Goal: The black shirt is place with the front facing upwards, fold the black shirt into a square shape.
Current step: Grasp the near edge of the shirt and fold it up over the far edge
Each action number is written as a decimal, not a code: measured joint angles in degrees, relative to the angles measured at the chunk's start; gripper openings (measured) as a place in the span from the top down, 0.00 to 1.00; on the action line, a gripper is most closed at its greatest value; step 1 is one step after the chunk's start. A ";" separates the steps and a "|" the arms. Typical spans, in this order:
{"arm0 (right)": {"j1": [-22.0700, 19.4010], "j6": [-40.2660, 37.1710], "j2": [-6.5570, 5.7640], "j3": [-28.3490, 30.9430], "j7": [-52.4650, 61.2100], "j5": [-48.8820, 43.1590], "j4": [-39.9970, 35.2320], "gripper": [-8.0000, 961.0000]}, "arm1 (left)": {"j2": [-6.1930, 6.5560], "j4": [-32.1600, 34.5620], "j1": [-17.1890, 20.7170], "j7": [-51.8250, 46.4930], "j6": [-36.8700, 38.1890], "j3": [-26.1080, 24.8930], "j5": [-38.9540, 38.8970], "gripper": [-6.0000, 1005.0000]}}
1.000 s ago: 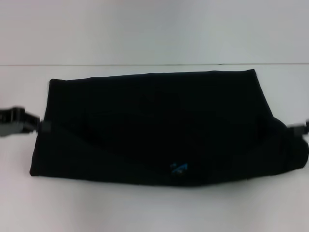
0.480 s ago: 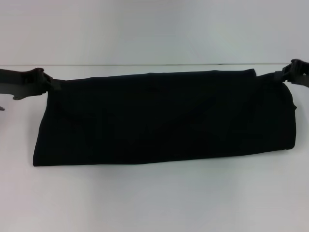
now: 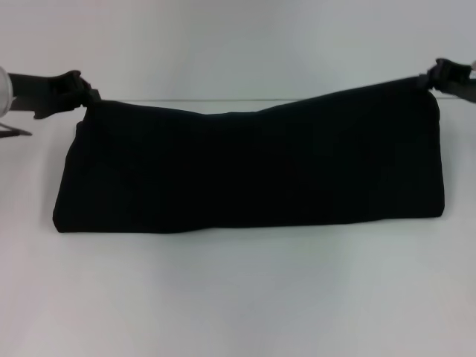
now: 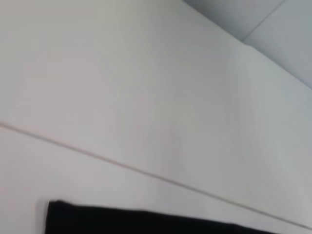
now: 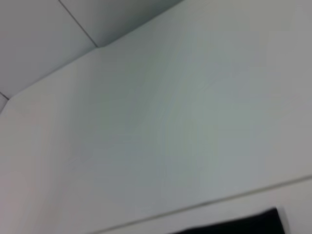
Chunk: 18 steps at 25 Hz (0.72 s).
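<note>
Black cloth hangs between my two arms: the black shirt [image 3: 249, 167] lies across the middle of the white table [image 3: 238, 297] as a long band, its near edge resting on the table and its far edge lifted, sagging a little in the middle. My left gripper [image 3: 83, 95] is pinched closed on the far left corner and my right gripper [image 3: 430, 79] on the far right corner, the right one held somewhat higher. The fingers are small in the head view, so I judge the pinch from the taut cloth more than from the fingers.

To do this fold well, I should level my two corners, keep the top edge stretched so the sag goes, and carry both corners together so the edge lands straight and parallel to the near one. Uneven tension would skew the band.

Compared with a second ago, both grippers have moved from the near sides of the shirt to the far corners, the small blue label is out of sight, and the band looks narrower front to back.
</note>
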 joint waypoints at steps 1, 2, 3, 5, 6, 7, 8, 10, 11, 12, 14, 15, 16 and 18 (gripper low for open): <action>0.47 1.38 0.15 -0.46 0.00 -0.16 0.43 0.99 | 0.05 -0.63 -0.45 -0.03 -0.99 0.04 0.13 0.83; 0.89 3.18 0.31 -1.27 0.00 -0.23 1.02 0.99 | 0.09 -1.05 -0.67 -0.04 -1.62 0.10 0.16 0.83; 1.15 4.53 0.47 -2.13 0.01 -0.27 1.63 0.99 | 0.10 -1.66 -0.86 -0.05 -2.59 0.21 0.18 0.83; 1.71 7.53 0.76 -4.22 0.01 -0.27 2.99 0.99 | 0.10 -2.03 -0.91 -0.06 -3.34 0.43 0.18 0.83; 1.91 8.80 0.86 -5.07 0.01 -0.28 3.72 0.99 | 0.08 -2.21 -0.91 -0.06 -3.74 0.60 0.19 0.83; 2.02 9.78 0.95 -5.55 0.01 -0.28 4.25 0.99 | 0.04 -2.35 -0.83 -0.07 -4.26 0.84 0.19 0.83; 2.11 11.06 1.05 -6.00 0.01 -0.29 4.88 0.99 | -0.04 -2.36 -0.70 -0.03 -4.80 1.01 0.19 0.83; 2.16 12.89 1.32 -6.52 0.01 -0.30 5.81 0.99 | -0.21 -2.39 -0.48 0.09 -5.78 1.22 0.19 0.82; 2.18 13.68 1.45 -6.73 0.01 -0.31 6.12 0.99 | -0.35 -2.42 -0.38 0.11 -6.34 1.36 0.19 0.82; 2.18 14.36 1.57 -6.95 0.01 -0.31 6.33 0.99 | -0.45 -2.44 -0.30 0.10 -6.73 1.47 0.21 0.82; 2.20 15.34 1.75 -7.28 0.01 -0.32 6.52 0.99 | -0.66 -2.51 -0.23 0.00 -7.72 1.60 0.26 0.82; 2.21 15.83 1.84 -7.42 0.01 -0.32 6.56 0.99 | -0.74 -2.53 -0.23 -0.03 -8.11 1.61 0.27 0.82; 2.24 16.20 1.92 -7.54 0.01 -0.32 6.58 0.98 | -0.79 -2.54 -0.23 0.02 -8.35 1.61 0.17 0.82; 2.29 16.62 1.98 -7.61 0.01 -0.23 6.59 0.98 | -1.01 -2.34 -0.26 0.26 -8.71 1.52 -0.17 0.82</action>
